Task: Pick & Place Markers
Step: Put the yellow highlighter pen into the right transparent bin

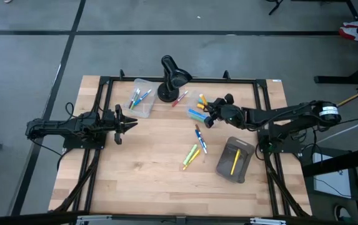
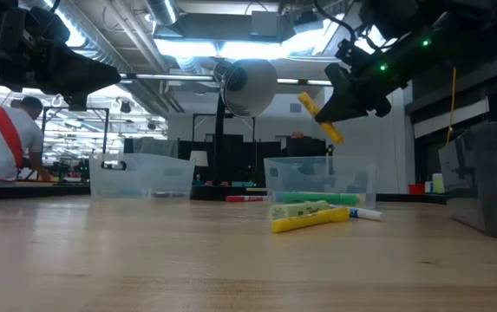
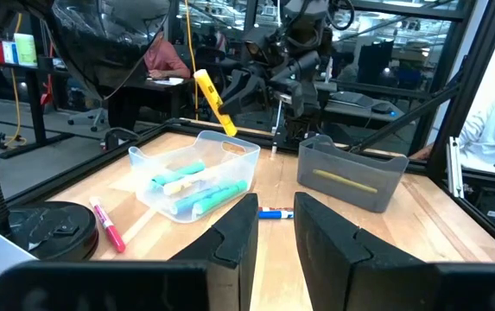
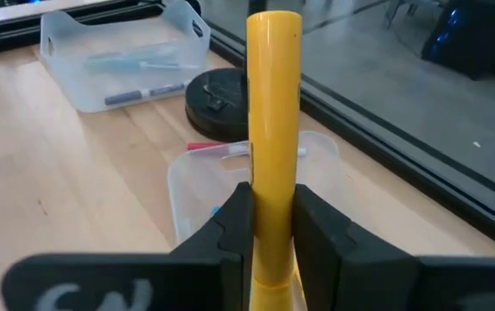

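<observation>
The right claw (image 1: 207,104) hangs in the air above a clear plastic tub (image 1: 197,107) near the far edge of the table, its two fingers clamped on a yellow marker (image 4: 273,130) that sticks out beyond them at a tilt. Under it, that tub already holds green, blue and yellow markers (image 3: 197,186). A second clear tub (image 1: 140,97), on the other side of the black desk lamp (image 1: 171,78), holds a few more markers (image 1: 137,98). A red marker (image 1: 180,99) lies on the wooden table (image 1: 147,169) just beside the lamp's round base, between the two tubs. Loose on the boards nearer the table's middle are a blue-and-white marker (image 1: 200,139) and, close by, a small cluster of yellow and green ones (image 1: 190,156). A grey bin (image 1: 233,160) toward the right arm's side holds a single yellow marker (image 1: 235,160). The left claw (image 1: 126,122) waits off to its own side of the table, clear of everything, fingers a small gap apart and holding nothing. A person (image 2: 3,139) in white with a red strap sits in the room beyond.
</observation>
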You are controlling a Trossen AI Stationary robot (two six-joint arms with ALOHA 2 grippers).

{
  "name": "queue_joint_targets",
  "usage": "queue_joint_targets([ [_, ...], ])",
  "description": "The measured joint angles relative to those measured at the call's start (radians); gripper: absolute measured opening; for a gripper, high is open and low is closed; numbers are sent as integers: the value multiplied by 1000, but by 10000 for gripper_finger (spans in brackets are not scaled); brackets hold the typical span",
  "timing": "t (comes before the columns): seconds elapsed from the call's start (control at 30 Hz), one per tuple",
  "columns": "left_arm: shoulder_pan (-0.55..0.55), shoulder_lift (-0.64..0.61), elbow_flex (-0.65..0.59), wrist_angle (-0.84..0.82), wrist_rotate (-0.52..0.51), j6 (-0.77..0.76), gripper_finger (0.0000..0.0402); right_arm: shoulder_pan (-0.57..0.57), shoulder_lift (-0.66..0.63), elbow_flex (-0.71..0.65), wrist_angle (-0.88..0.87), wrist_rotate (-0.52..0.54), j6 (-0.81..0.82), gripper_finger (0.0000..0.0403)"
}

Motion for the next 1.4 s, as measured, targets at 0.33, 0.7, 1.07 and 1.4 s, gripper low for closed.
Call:
queue_joint_targets([
  [0.33, 0, 0, 0, 0, 0, 0, 72, -70, 35, 118, -272, -99, -18, 60],
  [0.7, 0, 0, 0, 0, 0, 0, 72, -100, 139, 222, -460, -198, -99, 66],
  [1.07, 0, 0, 0, 0, 0, 0, 72, -114, 223, 261, -494, -221, -184, 82],
  [1.4, 0, 0, 0, 0, 0, 0, 72, -114, 229, 261, -488, -220, -172, 89],
])
